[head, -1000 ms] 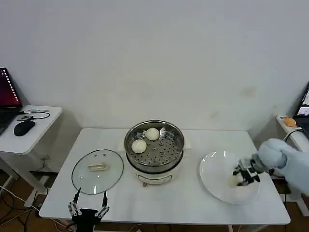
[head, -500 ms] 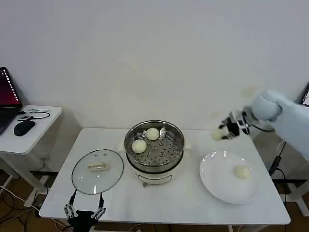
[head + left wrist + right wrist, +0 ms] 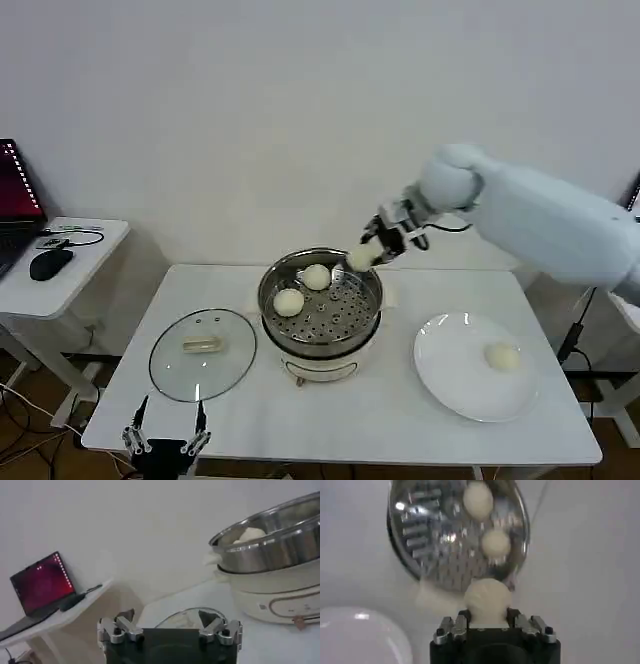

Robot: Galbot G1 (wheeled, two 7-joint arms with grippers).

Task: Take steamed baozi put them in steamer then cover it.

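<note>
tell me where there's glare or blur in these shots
Head view: soft even light, faint glints on the steamer rim and the cover. Right wrist view: bright glare streaks across the steamer's perforated floor, and the bun in the right pincer looks soft-edged. Left wrist view: the left pincer looks slightly soft.

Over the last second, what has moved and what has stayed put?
The right claw took one baozi off the white plate, lifted it and carried it across to the steamer, where it now hangs over the rim, shut on the bun. The left claw drifted a little sideways at the table's near edge, open. Unchanged: two buns in the basket, one bun on the plate, the glass lid on the table.
</note>
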